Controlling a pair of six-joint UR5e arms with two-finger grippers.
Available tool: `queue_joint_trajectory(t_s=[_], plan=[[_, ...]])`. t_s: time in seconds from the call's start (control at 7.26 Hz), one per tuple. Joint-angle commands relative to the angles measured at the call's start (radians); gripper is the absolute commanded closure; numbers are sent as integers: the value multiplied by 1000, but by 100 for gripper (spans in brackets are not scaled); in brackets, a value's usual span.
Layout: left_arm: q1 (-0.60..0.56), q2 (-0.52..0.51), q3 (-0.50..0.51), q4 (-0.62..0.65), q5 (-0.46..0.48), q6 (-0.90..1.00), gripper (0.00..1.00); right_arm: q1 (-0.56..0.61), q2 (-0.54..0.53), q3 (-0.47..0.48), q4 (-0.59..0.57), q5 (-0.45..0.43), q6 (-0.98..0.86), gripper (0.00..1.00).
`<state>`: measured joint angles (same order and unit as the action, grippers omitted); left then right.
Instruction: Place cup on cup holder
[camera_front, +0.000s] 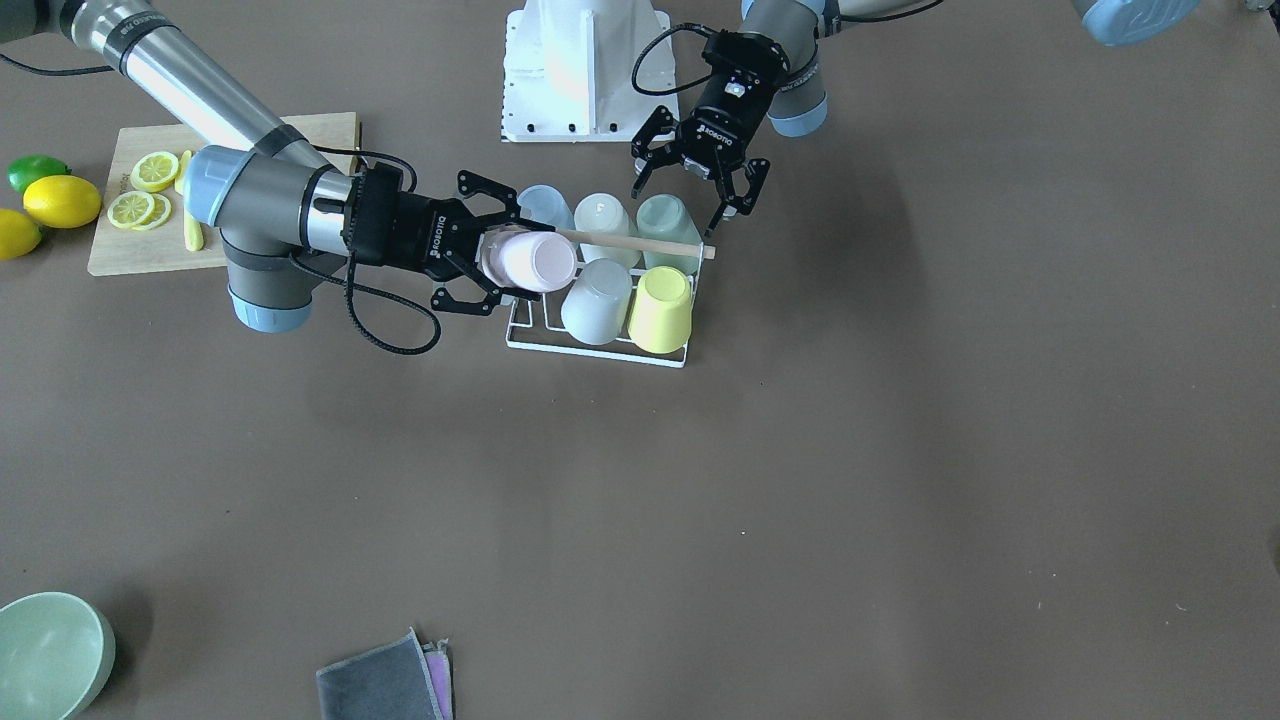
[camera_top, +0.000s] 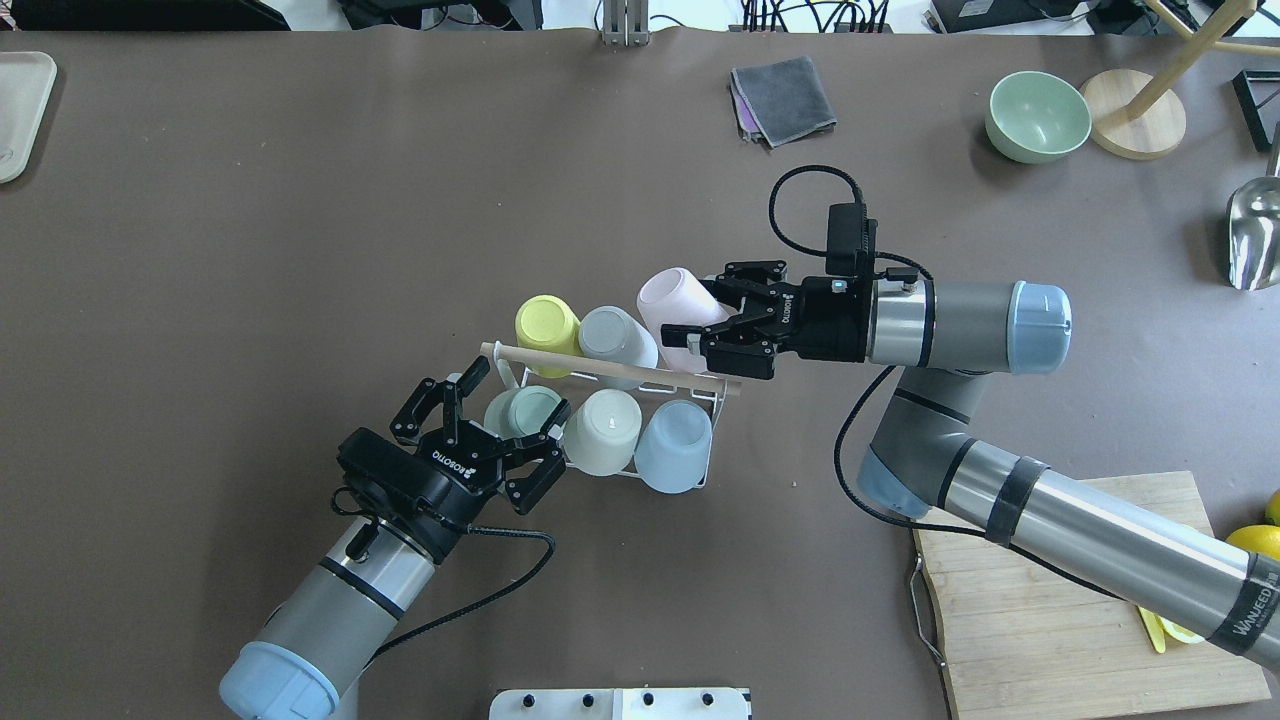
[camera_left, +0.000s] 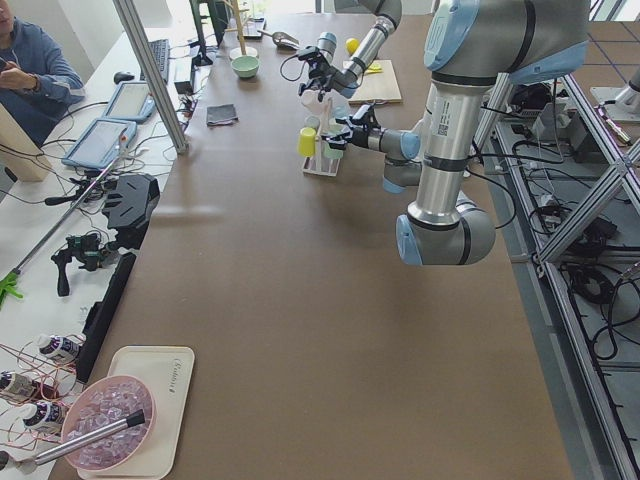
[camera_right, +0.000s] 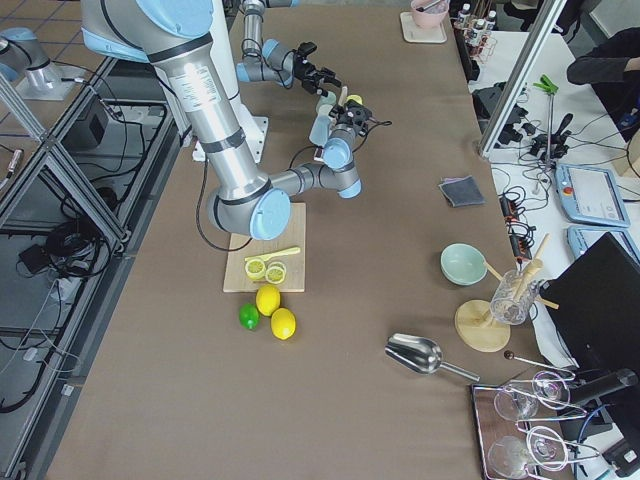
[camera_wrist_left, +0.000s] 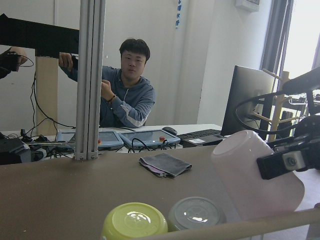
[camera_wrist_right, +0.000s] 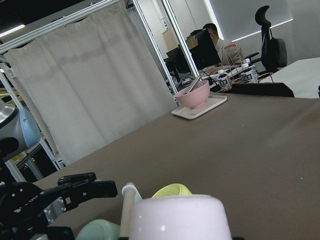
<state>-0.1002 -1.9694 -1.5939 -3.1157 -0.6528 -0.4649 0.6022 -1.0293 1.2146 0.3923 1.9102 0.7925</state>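
Note:
The cup holder, a white wire rack (camera_front: 600, 345) with a wooden rod (camera_top: 600, 368) across the top, stands mid-table. It carries a yellow cup (camera_top: 547, 323), a grey cup (camera_top: 612, 335), a mint cup (camera_top: 522, 410), a white cup (camera_top: 607, 430) and a blue cup (camera_top: 673, 445), all upside down. My right gripper (camera_top: 700, 318) is shut on a pink cup (camera_top: 675, 300), tilted over the rack's end beside the grey cup; it also shows in the front view (camera_front: 540, 262). My left gripper (camera_top: 515, 395) is open and empty by the mint cup.
A wooden cutting board (camera_top: 1080, 600) with lemon slices (camera_front: 140, 195) lies under the right arm, with lemons (camera_front: 62, 200) and a lime (camera_front: 35, 170) beside it. A green bowl (camera_top: 1037, 117) and a grey cloth (camera_top: 785, 95) lie at the far side.

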Motion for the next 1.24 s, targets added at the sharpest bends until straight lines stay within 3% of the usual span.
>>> queue_joint_trajectory(t_s=[0.0, 0.14, 0.28, 0.41, 0.55, 0.69, 1.1], plan=[[-2, 9, -29, -1, -2, 5, 2, 1, -3, 2, 8, 1, 1, 100], [-13, 38, -76, 3, -10, 8, 2, 1, -3, 2, 8, 1, 1, 100], [-13, 85, -145, 11, -19, 9, 2, 2, -3, 3, 8, -3, 7, 68], [-19, 148, -222, 14, -71, 9, 2, 4, -3, 3, 8, -3, 8, 61], [-38, 217, -301, 40, -123, 26, 2, 10, -5, 6, 10, -3, 2, 1], [-83, 257, -346, 95, -207, 41, 2, 13, -6, 6, 25, -2, 8, 0], [-347, 257, -357, 417, -585, 29, 2, 30, -11, 7, 40, 0, 13, 0]])
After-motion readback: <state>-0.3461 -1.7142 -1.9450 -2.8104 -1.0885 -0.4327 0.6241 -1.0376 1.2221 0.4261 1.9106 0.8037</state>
